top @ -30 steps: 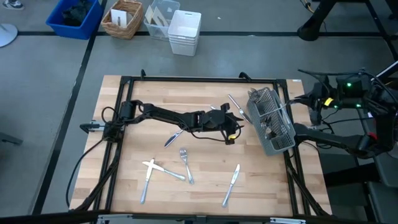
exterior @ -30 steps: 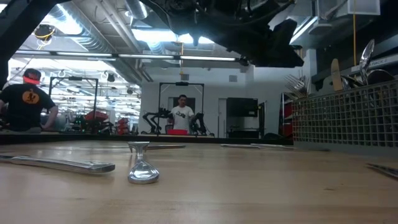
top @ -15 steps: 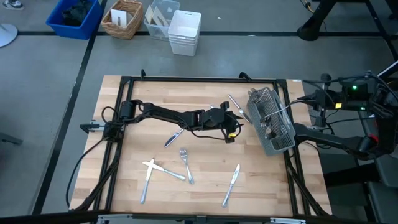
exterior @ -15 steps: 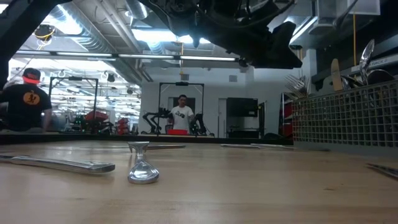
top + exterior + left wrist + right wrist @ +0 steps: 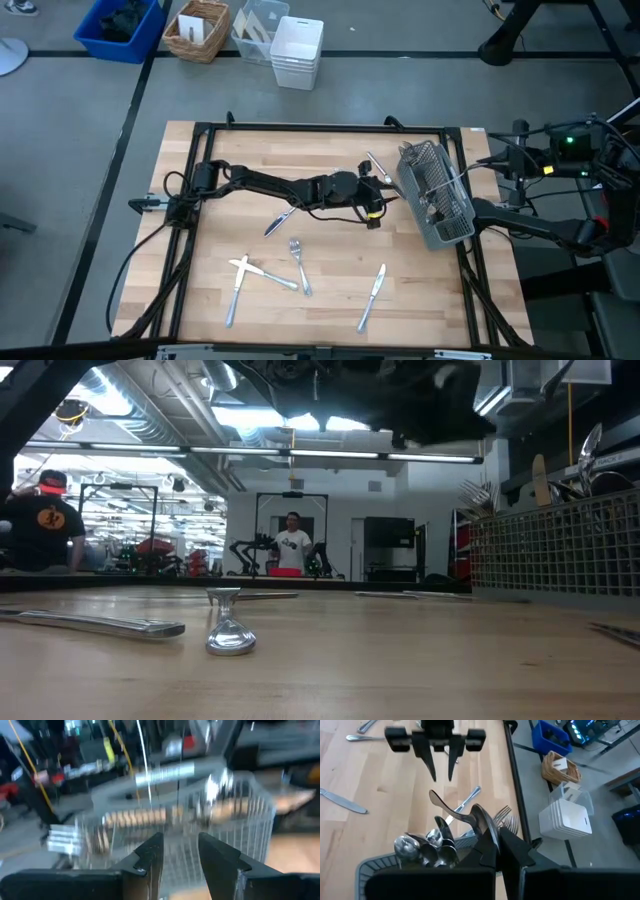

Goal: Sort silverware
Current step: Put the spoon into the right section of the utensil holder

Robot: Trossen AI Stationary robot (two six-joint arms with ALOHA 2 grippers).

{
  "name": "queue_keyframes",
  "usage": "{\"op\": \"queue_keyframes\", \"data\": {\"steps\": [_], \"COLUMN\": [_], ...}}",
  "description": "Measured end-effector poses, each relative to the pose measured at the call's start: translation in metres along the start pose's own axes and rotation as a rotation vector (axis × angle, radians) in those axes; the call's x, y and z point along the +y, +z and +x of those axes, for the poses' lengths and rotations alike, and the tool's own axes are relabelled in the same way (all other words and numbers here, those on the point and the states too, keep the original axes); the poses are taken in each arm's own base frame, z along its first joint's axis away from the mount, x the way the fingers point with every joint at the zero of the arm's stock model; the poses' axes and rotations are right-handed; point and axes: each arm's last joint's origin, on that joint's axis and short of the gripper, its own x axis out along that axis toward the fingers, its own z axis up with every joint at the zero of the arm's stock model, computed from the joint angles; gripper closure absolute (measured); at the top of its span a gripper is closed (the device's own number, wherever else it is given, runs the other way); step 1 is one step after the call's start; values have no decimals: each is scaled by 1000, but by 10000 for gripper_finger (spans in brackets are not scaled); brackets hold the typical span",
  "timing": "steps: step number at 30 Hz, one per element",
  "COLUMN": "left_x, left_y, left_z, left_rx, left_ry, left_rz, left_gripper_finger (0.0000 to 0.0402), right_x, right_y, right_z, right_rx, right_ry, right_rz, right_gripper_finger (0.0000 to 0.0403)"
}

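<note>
Left gripper open, empty, facing caddy just ahead; knife beside. Next: grab piece. Right gripper closed behind caddy.

You have the caddy at the right edge of the desk, with many pieces standing in it. The left hand hangs over the desk centre, just left of the caddy. The right hand is at the caddy from the right side. One knife lies left of centre. Near you lie a fork, two crossed pieces at its left, and another knife at its right.
</note>
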Motion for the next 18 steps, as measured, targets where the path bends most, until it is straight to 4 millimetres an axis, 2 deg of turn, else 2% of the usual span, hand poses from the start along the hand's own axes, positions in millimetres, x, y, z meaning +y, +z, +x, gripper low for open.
{"op": "queue_keyframes", "data": {"steps": [6,9,13,18], "left_x": [4,8,11,14], "left_y": [27,41,50,50], "left_z": [-4,-9,-14,-9], "left_rx": [-280,-435,-548,-480], "left_ry": [38,58,55,37], "left_rz": [-28,-30,-45,-53], "left_gripper_finger": [286,286,286,286], "right_x": [0,-2,-6,-15], "right_y": [0,-1,-6,-9], "right_z": [0,7,33,67], "right_rx": [1,19,102,209], "right_ry": [1,16,87,174], "right_rz": [-2,0,26,61], "right_gripper_finger": [391,391,391,391]}}
